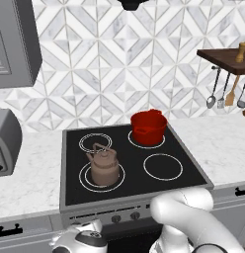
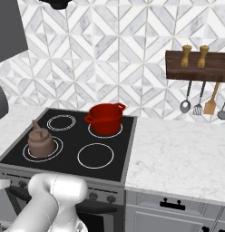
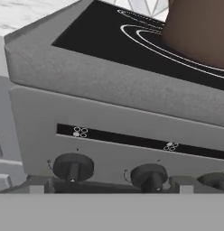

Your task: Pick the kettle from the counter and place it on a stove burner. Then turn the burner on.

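Facing the knob row with our pincer spread wide and empty, we note the left knob [image 3: 73,167], then the middle knob [image 3: 149,175]. Kettle [image 1: 103,165] sits on the stove burner [image 1: 85,178]; picking the wrong knob would heat another ring.

Kettle on the front-left burner

The kettle [image 2: 40,142] sat upright inside the stove burner [image 2: 42,150] rings; the red pot [image 2: 105,118] stood behind, on the black cooktop [image 2: 125,131], beside the counter [image 2: 178,154].
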Robot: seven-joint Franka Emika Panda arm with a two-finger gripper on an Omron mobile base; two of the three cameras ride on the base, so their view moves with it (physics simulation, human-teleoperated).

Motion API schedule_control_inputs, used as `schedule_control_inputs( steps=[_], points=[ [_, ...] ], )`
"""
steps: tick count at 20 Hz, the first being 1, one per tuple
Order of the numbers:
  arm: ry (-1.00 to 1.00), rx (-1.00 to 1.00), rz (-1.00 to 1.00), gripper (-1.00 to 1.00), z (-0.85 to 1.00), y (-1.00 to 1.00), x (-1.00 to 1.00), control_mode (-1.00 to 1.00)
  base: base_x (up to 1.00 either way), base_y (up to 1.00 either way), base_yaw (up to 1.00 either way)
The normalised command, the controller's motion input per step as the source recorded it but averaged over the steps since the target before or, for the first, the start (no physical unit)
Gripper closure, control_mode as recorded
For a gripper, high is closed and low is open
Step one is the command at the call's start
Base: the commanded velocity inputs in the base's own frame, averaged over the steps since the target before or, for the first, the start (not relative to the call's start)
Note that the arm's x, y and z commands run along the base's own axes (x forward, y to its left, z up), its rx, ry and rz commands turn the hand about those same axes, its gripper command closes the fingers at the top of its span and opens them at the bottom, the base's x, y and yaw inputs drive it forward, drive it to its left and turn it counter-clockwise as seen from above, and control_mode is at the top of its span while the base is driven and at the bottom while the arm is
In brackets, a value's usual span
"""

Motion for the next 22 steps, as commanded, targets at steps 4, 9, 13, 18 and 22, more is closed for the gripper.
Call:
schedule_control_inputs(
  steps=[4, 9, 13, 18, 22],
  points=[
    [-0.14, 0.00, 0.00, -1.00, -0.31, 0.04, 0.00, -1.00, 0.00, 0.00, 0.00],
    [-0.18, 0.00, 0.00, -1.00, -0.07, 0.07, 0.00, -1.00, 0.00, 0.00, 0.00],
    [-0.22, 0.00, 0.00, -1.00, -0.01, 0.00, 0.00, -1.00, 0.00, 0.00, 0.00],
    [-0.22, 0.00, 0.00, -1.00, 0.00, 0.05, 0.01, -1.00, 0.00, 0.00, 0.00],
    [-0.23, 0.00, 0.00, -1.00, 0.00, 0.15, 0.08, -1.00, 0.00, 0.00, 0.00]
  ],
)
